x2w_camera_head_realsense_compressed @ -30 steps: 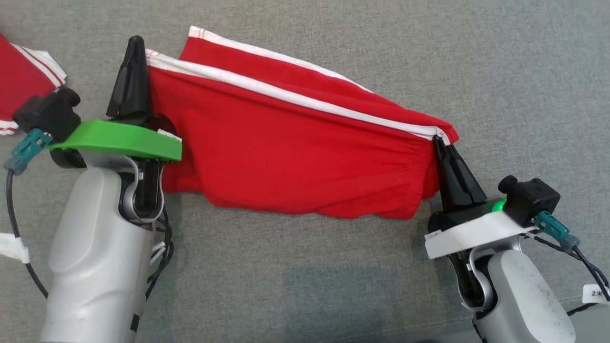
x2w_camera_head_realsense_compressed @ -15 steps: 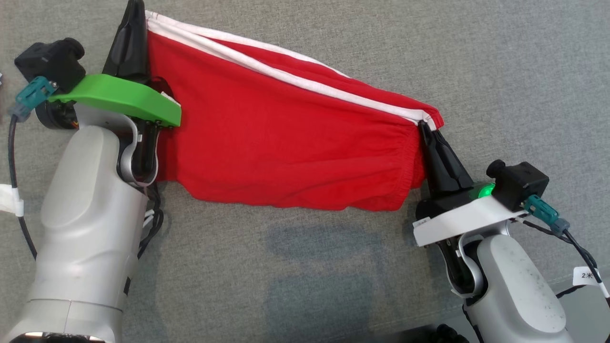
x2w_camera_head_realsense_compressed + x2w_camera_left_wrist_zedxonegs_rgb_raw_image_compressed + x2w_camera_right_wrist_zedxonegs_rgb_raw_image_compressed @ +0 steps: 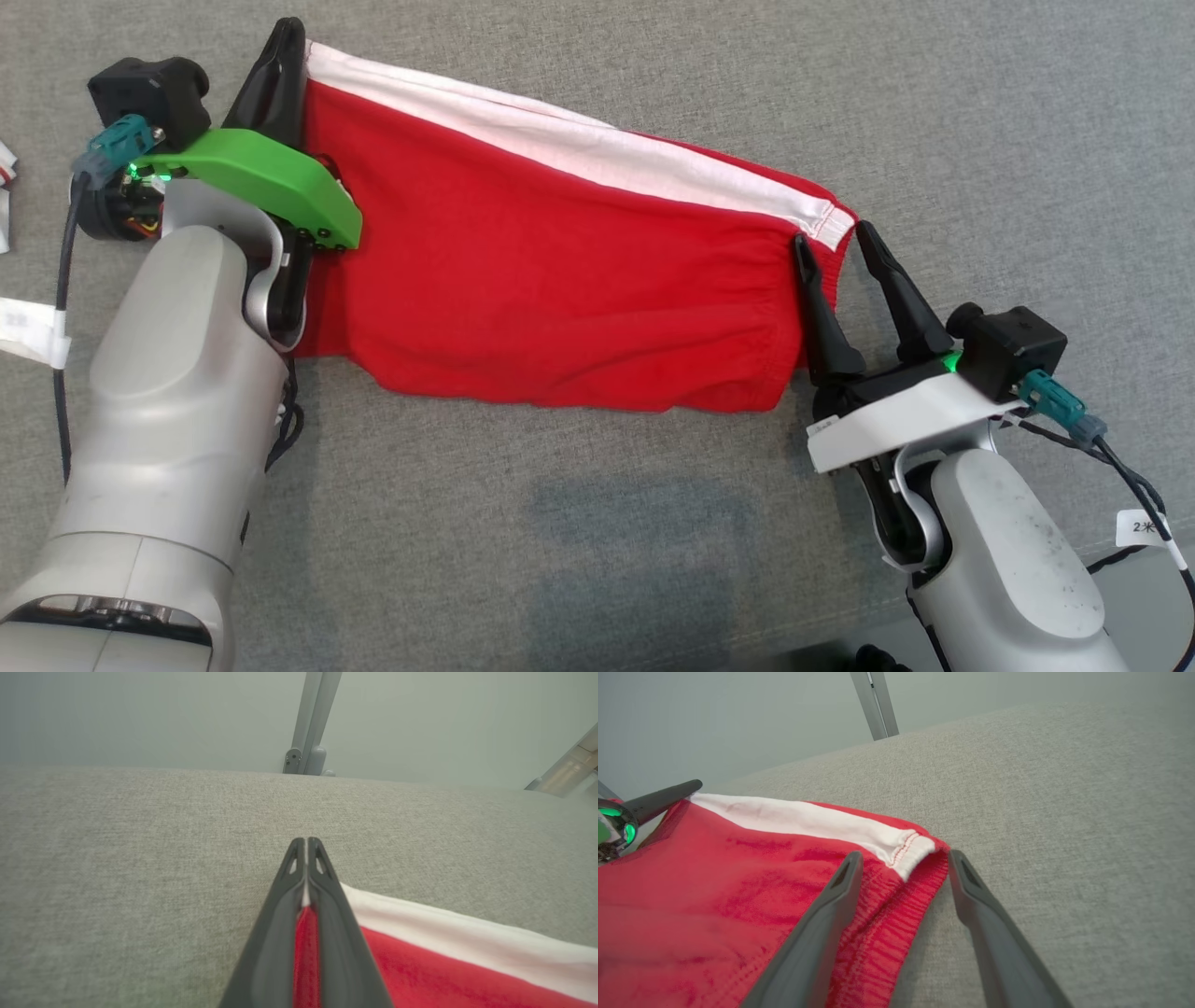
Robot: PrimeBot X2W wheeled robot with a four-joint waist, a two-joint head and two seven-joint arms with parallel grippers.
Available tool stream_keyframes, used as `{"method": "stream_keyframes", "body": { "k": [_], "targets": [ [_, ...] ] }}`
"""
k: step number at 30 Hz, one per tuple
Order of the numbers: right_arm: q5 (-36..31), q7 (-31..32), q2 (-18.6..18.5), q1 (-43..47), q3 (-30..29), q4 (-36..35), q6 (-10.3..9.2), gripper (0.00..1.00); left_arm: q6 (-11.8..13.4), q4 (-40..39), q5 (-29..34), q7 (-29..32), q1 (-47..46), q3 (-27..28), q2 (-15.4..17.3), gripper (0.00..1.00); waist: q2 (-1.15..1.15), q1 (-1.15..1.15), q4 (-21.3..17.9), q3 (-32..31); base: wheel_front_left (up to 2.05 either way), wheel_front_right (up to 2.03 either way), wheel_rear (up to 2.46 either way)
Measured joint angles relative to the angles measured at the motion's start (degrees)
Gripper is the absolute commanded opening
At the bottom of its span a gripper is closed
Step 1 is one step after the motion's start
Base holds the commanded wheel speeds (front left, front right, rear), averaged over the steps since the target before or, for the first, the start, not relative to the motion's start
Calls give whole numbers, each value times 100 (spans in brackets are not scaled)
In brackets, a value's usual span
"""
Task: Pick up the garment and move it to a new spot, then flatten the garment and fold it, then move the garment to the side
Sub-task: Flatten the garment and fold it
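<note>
Upholstery (image 3: 597, 523), grey and woven, lies under everything in the head view. At the far left a black cable with a white label (image 3: 33, 329) runs beside the left forearm. That arm carries a green bracket (image 3: 261, 177) at its wrist and a small black camera (image 3: 149, 89) above it. The left gripper (image 3: 288, 37) points up the view with its dark fingers pressed together, pinching the upper left corner of the red shorts (image 3: 560, 271). In the left wrist view the left gripper (image 3: 306, 847) has a sliver of red and white cloth clamped between its fingers, and the red shorts (image 3: 420, 961) trail off to the right.

The shorts lie spread across the middle of the surface, slanting down from upper left to lower right. A white stripe (image 3: 579, 149) runs along their upper edge, and a gathered waistband (image 3: 794, 308) forms their right end.

At the right, the right gripper (image 3: 832, 235) stands spread, one finger over the red cloth and the other over bare upholstery, with the waistband's white-tipped corner between them and not pinched. The right wrist view shows the same: the right gripper (image 3: 906, 855) straddles the corner of the red shorts (image 3: 714, 882). Behind it sit a white bracket (image 3: 896, 420) and, at the far right edge, a paper tag (image 3: 1144, 527) on a cable.
</note>
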Motion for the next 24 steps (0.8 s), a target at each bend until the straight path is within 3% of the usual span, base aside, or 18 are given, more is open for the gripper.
{"method": "stream_keyframes", "body": {
  "k": [2, 3, 12, 24],
  "targets": [
    [-34, 0, 0, 20, -48, -8, 0, 100, 0, 126, -7, 0, -34, -69, -55, 46, 0, 0, 17, -62, 0, 0, 0],
    [-62, 0, -1, 46, -75, -10, 0, 100, 0, 169, -7, 0, -40, -137, -81, 99, 0, 0, 28, -96, 0, 0, 0],
    [-481, 0, 1, 509, -488, -171, 0, 100, 0, 231, -147, 52, 98, -927, -92, 100, 0, 0, 175, -477, 0, 0, 0],
    [-691, 1, 0, 1110, -936, -415, 0, 100, 0, 267, -536, 386, 688, -1181, 162, 100, 0, 0, 377, -1056, 0, 0, 0]
  ]
}}
